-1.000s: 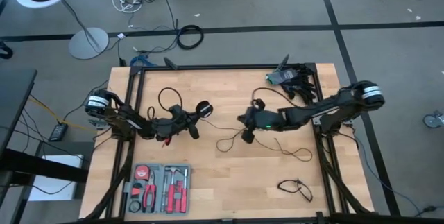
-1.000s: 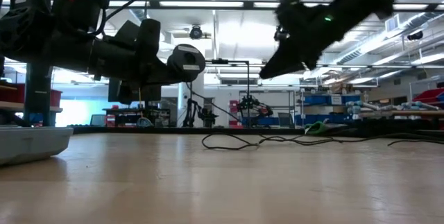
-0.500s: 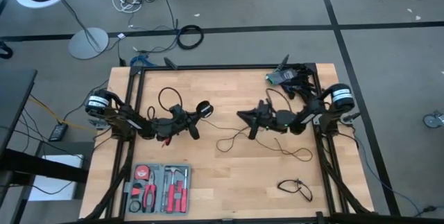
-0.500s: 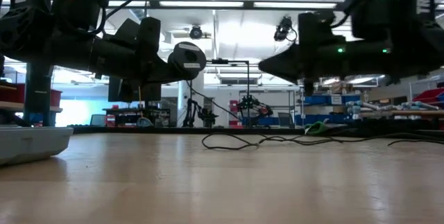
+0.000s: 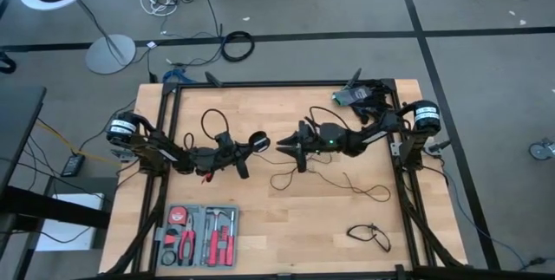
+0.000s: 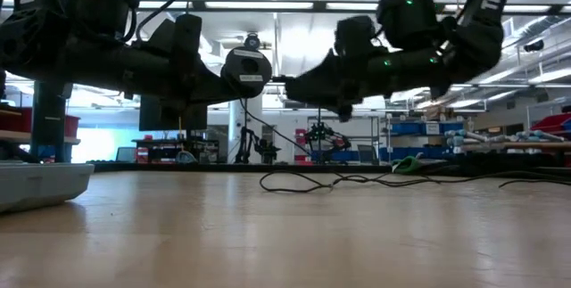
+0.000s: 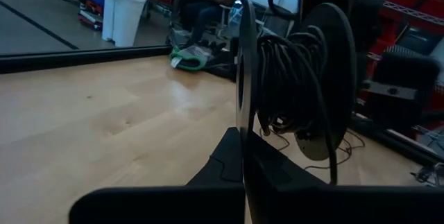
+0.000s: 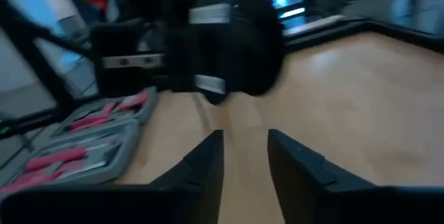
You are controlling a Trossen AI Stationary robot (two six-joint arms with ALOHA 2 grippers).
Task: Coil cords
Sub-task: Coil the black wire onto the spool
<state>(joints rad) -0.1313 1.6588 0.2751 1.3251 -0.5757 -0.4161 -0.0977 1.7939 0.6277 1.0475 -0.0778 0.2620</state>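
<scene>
The long black cord ends in a small round disc (image 5: 257, 142) with a pale centre (image 6: 245, 69). The left wrist view shows turns of cord (image 7: 288, 78) wound behind the disc. My left gripper (image 5: 236, 153) is shut on this disc above the middle of the table. From the disc, the cord (image 5: 347, 181) trails down and lies slack on the wood toward the right. My right gripper (image 5: 284, 147) hovers level just right of the disc, open (image 8: 244, 139), with nothing between its fingers. A short cord (image 5: 369, 234) lies looped at the near right. My left gripper pinches the thin edge of the disc's front plate (image 7: 243, 130) between its two shut fingers. The fingers come level from the table's left. The disc stands on edge, lifted clear of the table, and the cord hangs from it to the wood.
An open grey tool case (image 5: 198, 235) with red-handled tools lies at the near left. Dark gear with a green part (image 5: 360, 98) sits at the far right corner. Bare wood (image 6: 285, 234) lies in front of both grippers.
My right gripper has gone toward the table's left and levelled out. It now points at the disc from close by. My left gripper has kept the disc in place.
</scene>
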